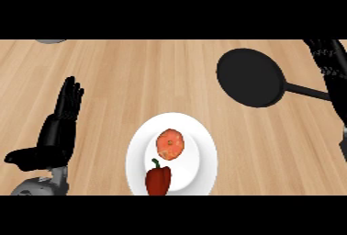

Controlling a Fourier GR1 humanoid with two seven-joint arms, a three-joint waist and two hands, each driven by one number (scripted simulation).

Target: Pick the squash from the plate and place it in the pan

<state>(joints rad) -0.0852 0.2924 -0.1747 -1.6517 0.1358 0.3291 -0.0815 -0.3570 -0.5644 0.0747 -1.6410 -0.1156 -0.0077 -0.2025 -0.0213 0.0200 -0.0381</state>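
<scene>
Nearest me, a red pepper (158,180) lies on the near part of the white plate (203,151). The orange squash (170,143) sits just beyond it at the plate's middle, apart from both my hands. My left hand (59,124) rests at the view's left, fingers straight and up, holding nothing. Beyond the plate to the right lies the black pan (249,77), its handle (308,92) pointing right. My right hand (328,57) shows at the right edge, perhaps over that handle's end. I cannot tell how far it is open.
</scene>
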